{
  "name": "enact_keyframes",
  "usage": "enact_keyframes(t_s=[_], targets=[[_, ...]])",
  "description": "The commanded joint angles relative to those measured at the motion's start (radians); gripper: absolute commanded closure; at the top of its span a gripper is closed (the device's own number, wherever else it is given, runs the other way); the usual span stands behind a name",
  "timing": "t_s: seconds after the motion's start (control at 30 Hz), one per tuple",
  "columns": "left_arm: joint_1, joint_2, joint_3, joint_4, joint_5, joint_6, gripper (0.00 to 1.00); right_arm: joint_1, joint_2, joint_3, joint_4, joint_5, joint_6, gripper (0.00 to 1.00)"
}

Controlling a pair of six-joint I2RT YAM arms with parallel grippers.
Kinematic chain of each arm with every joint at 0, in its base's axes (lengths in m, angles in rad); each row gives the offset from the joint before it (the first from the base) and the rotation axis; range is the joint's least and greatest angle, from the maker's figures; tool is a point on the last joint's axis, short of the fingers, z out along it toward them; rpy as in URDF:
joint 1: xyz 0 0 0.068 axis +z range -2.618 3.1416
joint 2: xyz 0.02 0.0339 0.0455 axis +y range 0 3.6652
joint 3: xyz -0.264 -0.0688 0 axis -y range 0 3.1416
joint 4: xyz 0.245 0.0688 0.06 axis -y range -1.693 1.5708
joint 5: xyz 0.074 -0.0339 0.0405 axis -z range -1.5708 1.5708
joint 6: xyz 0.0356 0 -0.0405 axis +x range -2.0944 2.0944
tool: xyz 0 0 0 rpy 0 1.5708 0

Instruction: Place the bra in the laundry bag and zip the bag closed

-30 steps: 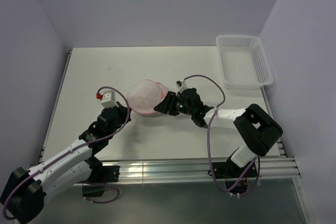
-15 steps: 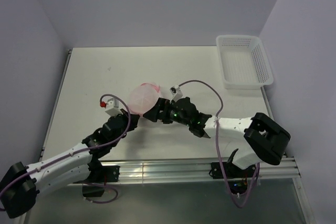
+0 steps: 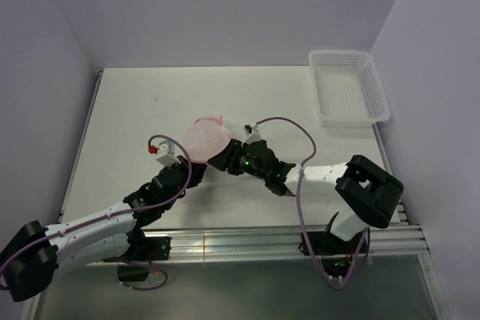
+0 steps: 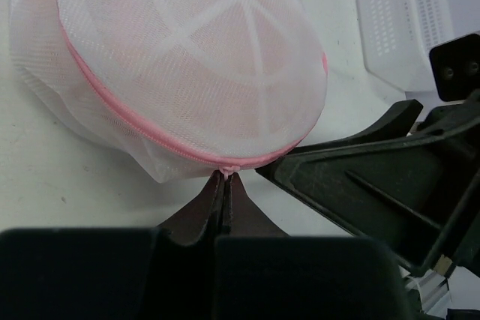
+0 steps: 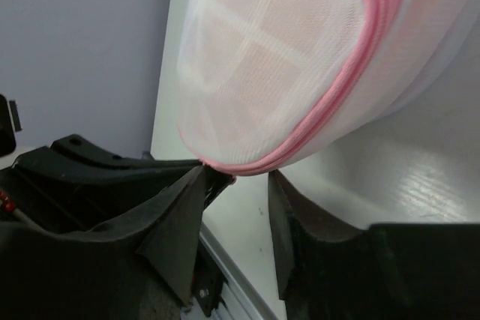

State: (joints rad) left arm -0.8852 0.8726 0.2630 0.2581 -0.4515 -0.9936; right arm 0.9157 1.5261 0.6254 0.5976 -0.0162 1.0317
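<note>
Left wrist view: left pincer [image 4: 225, 185] pinches the zipper pull [image 4: 226, 171] of the laundry bag [image 4: 187, 58]; right pincer [image 5: 236, 185] parted.

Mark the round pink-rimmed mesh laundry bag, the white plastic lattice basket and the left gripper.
mesh laundry bag [image 3: 204, 139], top view, dome centre
white lattice basket [image 3: 351, 118], top view, near wall
left gripper [image 4: 225, 179], left wrist view, between fingertips
</note>
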Motion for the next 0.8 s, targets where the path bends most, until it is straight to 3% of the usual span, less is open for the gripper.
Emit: enact_keyframes(t_s=[0.0,0.07,0.13,0.27,0.77], targets=[[-0.008,-0.02,-0.001,0.043,0.0,-0.01,1.0,-0.017,0.022,0.049,0.056,0.049,-0.001,0.55],[-0.008,-0.026,-0.001,0.03,-0.004,-0.002,1.0,-0.021,0.029,0.048,0.06,0.051,0.001,0.69],[-0.008,-0.035,0.001,0.02,-0.01,0.013,1.0,-0.028,0.031,0.043,0.06,0.056,-0.001,0.75],[-0.008,-0.076,0.005,-0.016,-0.027,0.035,1.0,-0.046,0.016,0.02,0.071,0.061,-0.007,0.99],[0.031,-0.139,0.028,-0.227,-0.194,0.118,1.0,-0.224,-0.092,-0.081,0.053,-0.062,-0.09,1.0]])
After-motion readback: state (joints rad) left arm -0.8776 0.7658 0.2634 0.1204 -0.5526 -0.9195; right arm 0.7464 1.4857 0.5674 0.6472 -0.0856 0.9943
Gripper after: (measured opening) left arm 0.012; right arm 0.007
